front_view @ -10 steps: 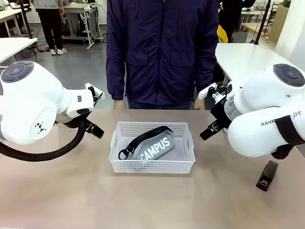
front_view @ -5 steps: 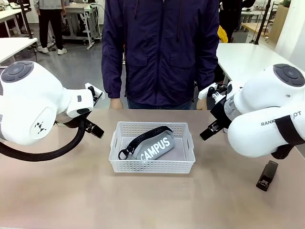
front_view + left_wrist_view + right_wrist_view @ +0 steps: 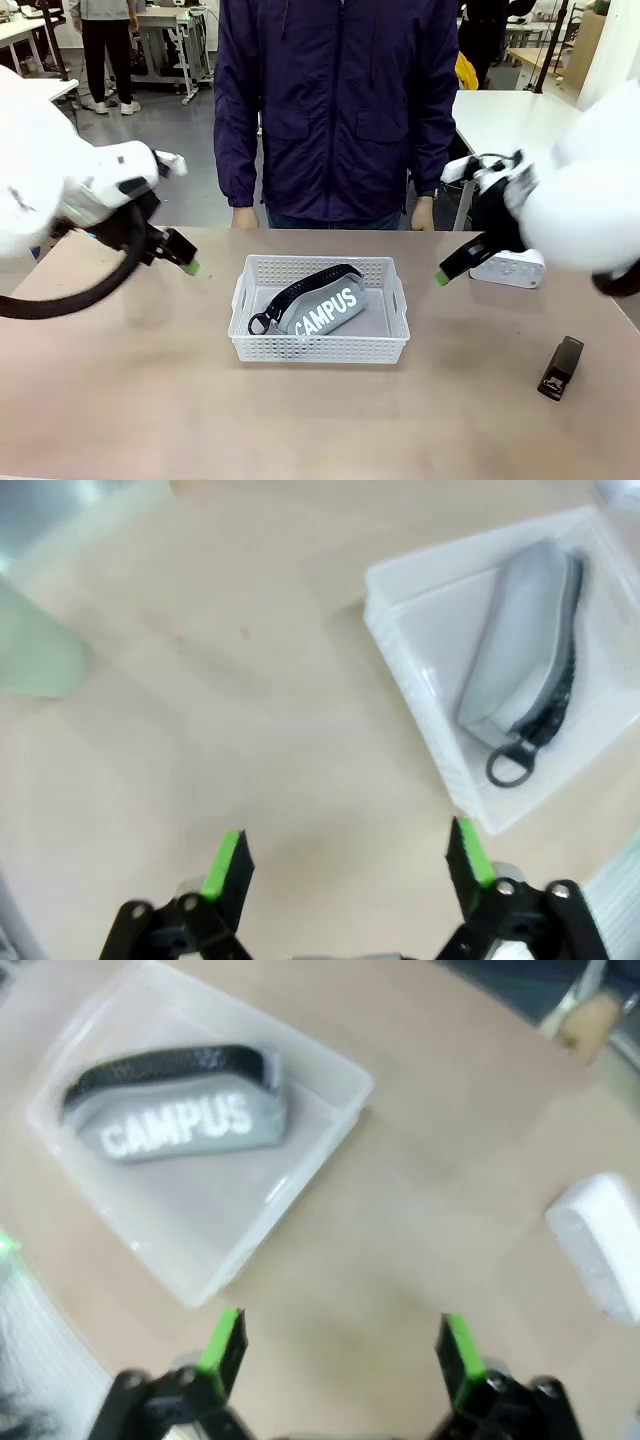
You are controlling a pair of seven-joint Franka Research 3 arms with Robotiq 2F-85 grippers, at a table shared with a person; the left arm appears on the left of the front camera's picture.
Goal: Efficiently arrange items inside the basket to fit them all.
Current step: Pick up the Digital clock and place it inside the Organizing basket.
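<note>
The white lattice basket (image 3: 320, 345) sits mid-table with the grey "CAMPUS" pouch (image 3: 322, 305) lying slanted inside it. Left of the basket, above the table, hovers my left gripper (image 3: 186, 263); my right gripper (image 3: 442, 275) hovers to its right. Both are open and hold nothing. A small white box (image 3: 507, 268) lies behind the right gripper. The black stapler (image 3: 560, 368) rests near the table's right edge. In the left wrist view the open gripper (image 3: 348, 860) hangs over bare table, with the basket (image 3: 420, 720), the pouch (image 3: 515, 665) and a pale green cup (image 3: 35, 650) beyond. In the right wrist view the open gripper (image 3: 340, 1348) faces the basket (image 3: 290, 1185), pouch (image 3: 180, 1110) and white box (image 3: 600, 1250).
A person in a dark jacket stands at the far edge, one hand (image 3: 245, 216) left and the other (image 3: 423, 212) right of the body. Bare table lies in front of the basket and on both sides of it.
Both arms have swung up and outwards, blurred by motion. The right arm's shift uncovers the white box. The basket, pouch and stapler have not moved.
</note>
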